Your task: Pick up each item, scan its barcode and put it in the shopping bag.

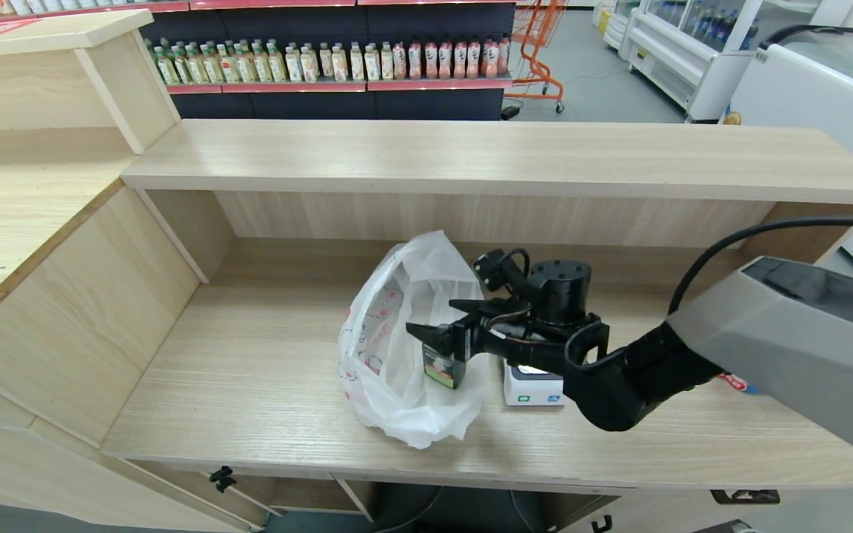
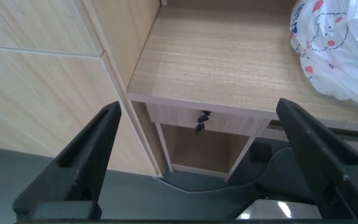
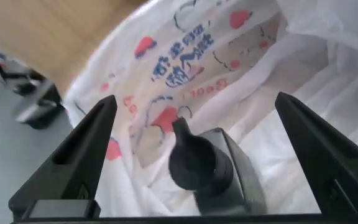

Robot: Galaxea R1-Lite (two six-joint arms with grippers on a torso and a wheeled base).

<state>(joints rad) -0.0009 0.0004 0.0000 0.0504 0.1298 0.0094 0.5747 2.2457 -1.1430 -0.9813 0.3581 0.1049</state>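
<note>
On the bench your right claw (image 1: 435, 318) hangs released over the shopping bag (image 1: 386, 337), the dark-capped item (image 3: 213, 169) beneath it inside, apparently bagged.

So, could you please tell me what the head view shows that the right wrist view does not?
Head view, not the right wrist: the white scanner beside the shopping bag, the green and red label on the item, and the shelves of bottles behind. Right wrist, not the head: the black cap of the item, with gaps to both open fingers. Both: the shopping bag, the dark item in its opening, and the right gripper above it.
</note>
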